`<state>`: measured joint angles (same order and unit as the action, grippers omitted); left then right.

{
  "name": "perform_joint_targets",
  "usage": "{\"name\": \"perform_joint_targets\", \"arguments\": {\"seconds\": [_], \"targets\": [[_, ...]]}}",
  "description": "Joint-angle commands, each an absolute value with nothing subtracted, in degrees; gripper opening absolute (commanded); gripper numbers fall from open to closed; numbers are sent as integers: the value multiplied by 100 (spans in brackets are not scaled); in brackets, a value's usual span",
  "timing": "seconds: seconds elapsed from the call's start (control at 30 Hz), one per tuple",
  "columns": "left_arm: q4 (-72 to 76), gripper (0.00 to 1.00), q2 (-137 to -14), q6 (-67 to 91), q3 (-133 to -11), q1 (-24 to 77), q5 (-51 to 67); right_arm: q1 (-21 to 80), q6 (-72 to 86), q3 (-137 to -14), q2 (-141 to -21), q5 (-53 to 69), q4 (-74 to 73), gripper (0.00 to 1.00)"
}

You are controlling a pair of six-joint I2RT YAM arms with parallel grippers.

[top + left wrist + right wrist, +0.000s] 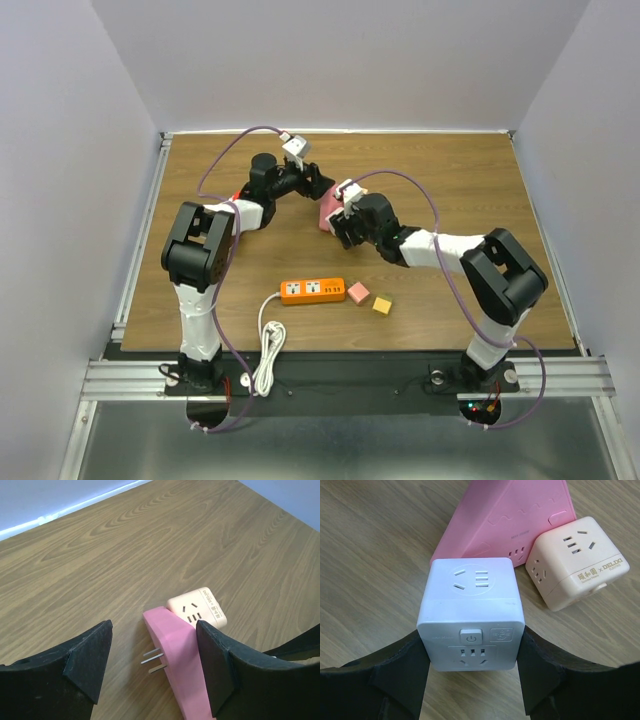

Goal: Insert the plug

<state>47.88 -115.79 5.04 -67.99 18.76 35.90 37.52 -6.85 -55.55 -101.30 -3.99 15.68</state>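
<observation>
The pink plug [176,652] lies on the worktop [100,555] toward the middle, its metal prongs [154,659] sticking out sideways and its far end touching a beige cube socket [197,607]. The left pincer [154,630] hangs spread over it, with the prongs in its gap, while the right pincer [472,647] pinches a white cube socket [470,595] just beside (lifted or resting, I cannot tell). This looks like the reach-to-grasp step: next the left pincer should drop and close on the pink body, clear of the prongs, before any lining-up with a socket.
</observation>
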Motion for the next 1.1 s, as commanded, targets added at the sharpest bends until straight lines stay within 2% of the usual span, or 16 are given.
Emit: {"name": "perform_joint_targets", "arguments": {"seconds": [0.0,0.53,1.0,1.07], "targets": [[4606,77,-11514,483,-6785,1854,3647,3648,-721,-5485,-9739,-457,1679,0],[5361,78,-11127,773,-5880,2162,3595,3647,-721,-5291,-9448,-387,1784,0],[5528,78,-11452,879,-6073,2241,3683,3630,-747,-5212,-9457,-352,1898,0],[5528,75,-11470,879,-6073,2241,3674,3630,-756,-5168,-9431,-369,2003,0]]}}
